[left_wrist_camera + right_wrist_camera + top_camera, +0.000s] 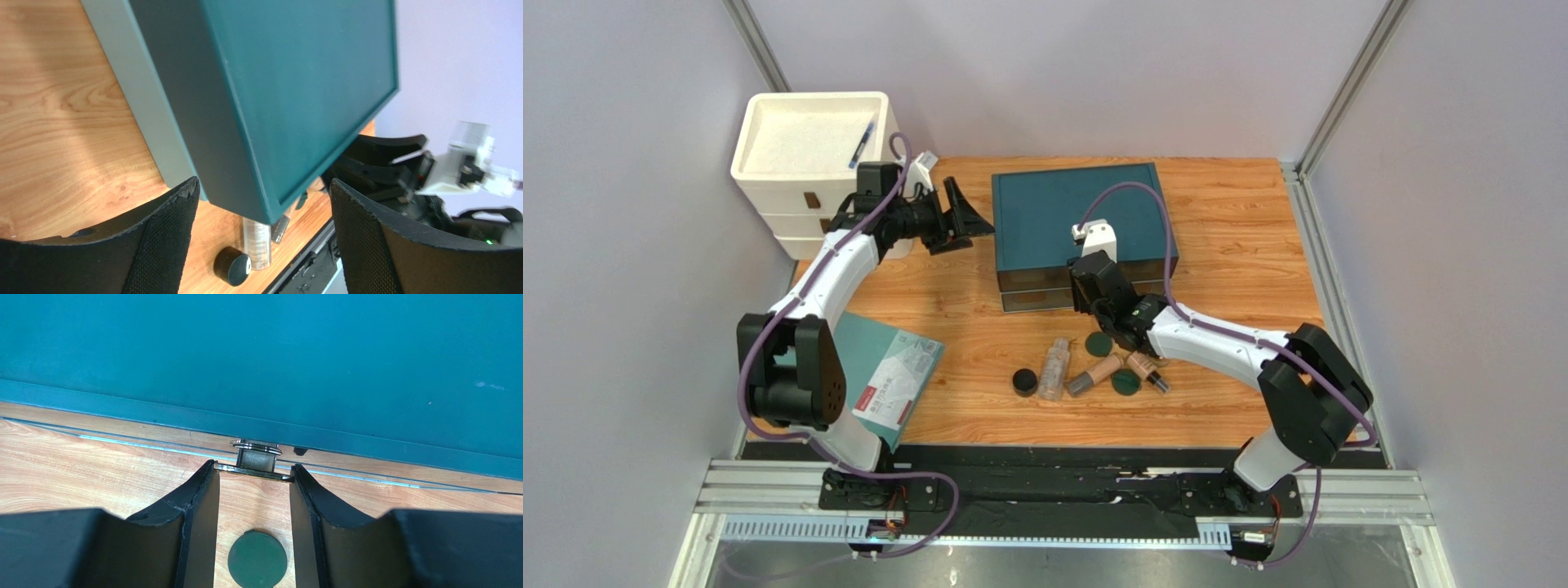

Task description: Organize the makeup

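The makeup lies in a cluster on the wooden table in front of a teal drawer box (1084, 227): a black round jar (1025, 381), a clear bottle (1054, 368), two tan tubes (1095, 374) and two dark green discs (1124, 382). My right gripper (1090, 292) is at the box front, its jaws closed on the ends of a small metal drawer handle (255, 462), with one green disc (257, 559) on the table below them. My left gripper (965, 221) hangs open left of the box, holding nothing. In its view the jar (232, 265) and bottle (258, 242) show past the box corner.
A white stacked organizer (811, 153) stands at the back left with a blue pen (862, 143) on top. A teal booklet (873, 343) and a white leaflet (891, 390) lie by the left arm. Grey walls close in both sides.
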Action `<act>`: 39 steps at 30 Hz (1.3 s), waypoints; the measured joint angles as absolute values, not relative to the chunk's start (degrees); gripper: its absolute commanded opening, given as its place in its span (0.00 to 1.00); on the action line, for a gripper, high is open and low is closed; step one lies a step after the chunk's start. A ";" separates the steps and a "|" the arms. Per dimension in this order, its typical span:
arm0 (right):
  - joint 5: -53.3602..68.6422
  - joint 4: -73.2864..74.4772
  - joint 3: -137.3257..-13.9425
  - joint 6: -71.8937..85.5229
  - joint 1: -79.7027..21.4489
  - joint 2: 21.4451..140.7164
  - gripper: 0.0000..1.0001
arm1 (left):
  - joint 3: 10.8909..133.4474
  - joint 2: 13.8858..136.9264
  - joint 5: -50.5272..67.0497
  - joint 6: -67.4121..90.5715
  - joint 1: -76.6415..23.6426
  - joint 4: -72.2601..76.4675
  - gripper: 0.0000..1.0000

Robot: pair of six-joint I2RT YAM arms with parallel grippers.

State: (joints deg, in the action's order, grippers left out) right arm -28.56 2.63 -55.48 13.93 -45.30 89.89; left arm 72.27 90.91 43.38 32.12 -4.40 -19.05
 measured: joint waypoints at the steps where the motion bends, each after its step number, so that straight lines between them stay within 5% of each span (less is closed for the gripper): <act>1: -28.58 2.63 -55.48 14.06 -45.30 89.89 0.00 | 73.23 92.05 42.70 31.79 -5.06 -19.92 0.77; 8: -28.58 2.90 -55.64 14.11 -45.30 89.95 0.00 | 77.43 98.70 37.01 30.65 -8.75 -26.57 0.68; 11: -28.86 4.36 -56.99 14.04 -45.30 90.76 0.00 | 79.59 101.23 35.42 30.98 -9.98 -28.40 0.57; 16: -29.52 6.31 -59.96 13.89 -45.28 92.95 0.00 | 86.67 104.47 32.60 31.20 -11.51 -30.94 0.24; 23: -29.39 7.01 -60.82 14.28 -44.75 93.51 0.00 | 97.58 110.74 30.11 31.42 -11.55 -35.09 0.24; 39: -23.42 12.78 -59.29 17.34 -45.08 87.77 0.00 | 101.23 113.40 30.94 32.12 -11.99 -37.28 0.24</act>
